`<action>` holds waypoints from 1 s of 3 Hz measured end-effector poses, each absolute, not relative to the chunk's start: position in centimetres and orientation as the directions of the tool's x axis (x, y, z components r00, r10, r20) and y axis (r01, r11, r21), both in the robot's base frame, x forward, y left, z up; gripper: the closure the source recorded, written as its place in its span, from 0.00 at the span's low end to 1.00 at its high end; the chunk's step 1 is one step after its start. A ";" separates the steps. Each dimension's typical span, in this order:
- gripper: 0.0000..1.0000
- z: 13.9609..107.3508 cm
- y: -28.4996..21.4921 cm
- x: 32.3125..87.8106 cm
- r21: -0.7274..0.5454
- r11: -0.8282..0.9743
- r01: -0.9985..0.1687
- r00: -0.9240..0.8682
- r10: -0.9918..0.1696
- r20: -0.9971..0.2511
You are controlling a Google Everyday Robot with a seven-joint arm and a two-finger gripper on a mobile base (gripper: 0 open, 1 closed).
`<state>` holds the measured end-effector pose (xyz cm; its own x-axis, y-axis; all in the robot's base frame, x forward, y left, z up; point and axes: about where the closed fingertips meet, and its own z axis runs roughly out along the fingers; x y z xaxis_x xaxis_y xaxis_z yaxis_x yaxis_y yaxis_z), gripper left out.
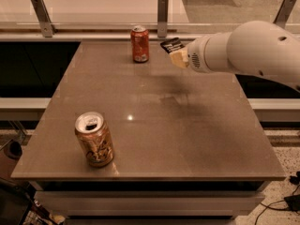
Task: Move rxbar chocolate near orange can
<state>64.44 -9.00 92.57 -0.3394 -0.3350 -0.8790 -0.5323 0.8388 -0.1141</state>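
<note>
My gripper (177, 55) is shut on the rxbar chocolate (171, 45), a small black wrapper with white text, and holds it in the air above the table's far right part. The orange can (94, 139), golden-orange with a brown swirled pattern and a silver top, stands upright near the table's front left corner, far from the gripper. My white arm (248, 50) reaches in from the right.
A slimmer reddish-orange can (139, 43) stands upright at the back middle of the brown table (154, 125), just left of the held bar. A rail with metal posts (162, 11) runs behind the table. The table's back edge meets the rail.
</note>
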 end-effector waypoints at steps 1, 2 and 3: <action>1.00 94.1 -10.6 64.5 -0.109 0.833 -0.542 -0.351 -0.342 -0.872; 1.00 96.1 -13.5 63.8 -0.052 0.822 -0.567 -0.383 -0.319 -0.867; 1.00 97.5 -15.4 62.0 0.004 0.791 -0.612 -0.422 -0.322 -0.848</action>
<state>61.95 -15.40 97.48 -0.4216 -0.3216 -0.8478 -0.6119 0.7909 0.0043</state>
